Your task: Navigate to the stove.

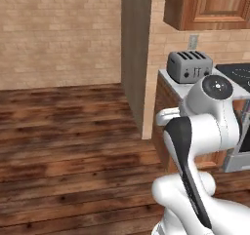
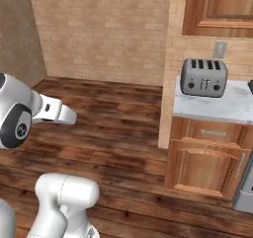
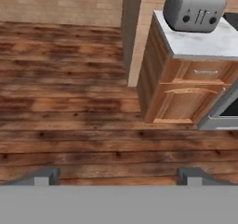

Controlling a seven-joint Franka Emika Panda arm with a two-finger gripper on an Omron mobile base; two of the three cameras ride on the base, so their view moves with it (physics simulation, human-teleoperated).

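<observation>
Jaws standing wide apart, gripping nothing: gripper (image 3: 118,176) is hovering over plank wood floor (image 3: 60,102), two dark tips at 6 o'clock in hand view. One stove (image 1: 239,75), black glass top w/ white rings, is sitting at 3 o'clock in left base view. One boxy grey four-slot toaster (image 2: 203,77) is resting on pale stone counter (image 2: 217,108), above one wood cabinet (image 2: 202,160).

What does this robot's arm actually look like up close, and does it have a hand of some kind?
The arm is made of smooth, rounded glossy white shells, joined by dark grey to black bands and round dark end caps with small pale markings. No loose cables show. Its hand is a simple two-finger gripper: in the hand view, two small dark grey, blocky finger tips stand well apart.
</observation>
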